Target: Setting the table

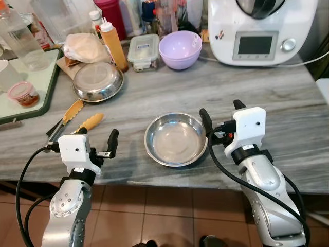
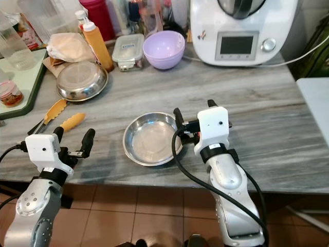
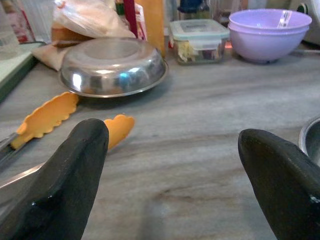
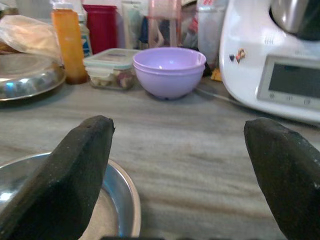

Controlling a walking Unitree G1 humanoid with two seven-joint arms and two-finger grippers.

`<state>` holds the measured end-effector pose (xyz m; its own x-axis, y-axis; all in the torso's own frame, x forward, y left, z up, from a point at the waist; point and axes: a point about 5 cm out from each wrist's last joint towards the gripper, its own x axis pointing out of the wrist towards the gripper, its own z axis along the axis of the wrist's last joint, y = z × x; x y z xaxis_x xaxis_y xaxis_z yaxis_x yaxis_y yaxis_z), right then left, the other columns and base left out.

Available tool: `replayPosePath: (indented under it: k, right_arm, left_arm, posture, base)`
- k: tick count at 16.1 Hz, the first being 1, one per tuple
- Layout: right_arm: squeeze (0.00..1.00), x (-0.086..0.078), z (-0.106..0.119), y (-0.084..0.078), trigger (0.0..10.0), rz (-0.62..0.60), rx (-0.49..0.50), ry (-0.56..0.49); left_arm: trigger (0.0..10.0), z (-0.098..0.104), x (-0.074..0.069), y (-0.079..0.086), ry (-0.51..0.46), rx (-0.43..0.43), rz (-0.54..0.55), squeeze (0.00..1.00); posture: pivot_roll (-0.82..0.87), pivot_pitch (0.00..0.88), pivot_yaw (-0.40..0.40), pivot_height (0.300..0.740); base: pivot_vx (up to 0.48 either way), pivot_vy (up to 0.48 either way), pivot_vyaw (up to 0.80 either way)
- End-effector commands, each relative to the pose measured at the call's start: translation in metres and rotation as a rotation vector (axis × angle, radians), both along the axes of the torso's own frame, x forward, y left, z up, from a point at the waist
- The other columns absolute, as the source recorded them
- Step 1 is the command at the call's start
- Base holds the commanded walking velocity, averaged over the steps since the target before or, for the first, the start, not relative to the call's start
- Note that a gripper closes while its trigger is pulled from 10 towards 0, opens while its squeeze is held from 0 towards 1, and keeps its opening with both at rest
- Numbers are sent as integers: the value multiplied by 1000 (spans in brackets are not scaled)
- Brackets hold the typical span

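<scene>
On grey marbled counter (image 1: 267,98), steel dish (image 1: 176,139)

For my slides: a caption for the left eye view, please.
Both open grippers, left and right, hover flanking a round steel plate on the grey marble counter.
</scene>
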<state>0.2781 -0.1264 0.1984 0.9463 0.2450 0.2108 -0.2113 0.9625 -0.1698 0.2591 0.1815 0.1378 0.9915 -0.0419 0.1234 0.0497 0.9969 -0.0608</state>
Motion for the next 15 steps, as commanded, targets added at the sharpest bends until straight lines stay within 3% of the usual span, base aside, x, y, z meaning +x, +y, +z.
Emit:
replayPosePath:
  k: [1, 9, 13, 14, 15]
  right_arm:
    - [988, 1, 1, 2, 10000, 22, 2, -8]
    - [910, 2, 0, -2, 10000, 2, -12, -18]
    - [816, 0, -4, -8, 10000, -31, 1, -8]
    - [714, 0, -4, -8, 10000, -35, 5, -4]
    - [714, 0, -4, -8, 10000, -35, 6, -4]
  left_arm:
    - [10000, -4, -1, 8, 6, 13, 51, 0]
    - [10000, -11, 5, 4, -3, 29, 47, 0]
    - [10000, -17, -1, 10, 13, 54, 69, 0]
    - [10000, -18, -3, 11, 16, 56, 71, 0]
    - [10000, -18, -3, 11, 16, 56, 70, 0]
  posture:
    - [-265, 104, 93, 740]
    - [-297, 88, 110, 740]
    - [-293, 95, 123, 740]
    - [-290, 99, 124, 740]
    - [-288, 99, 123, 740]
  base:
    - [0, 0, 0]
    - [0, 0, 0]
    - [0, 0, 0]
    - [0, 0, 0]
    - [0, 0, 0]
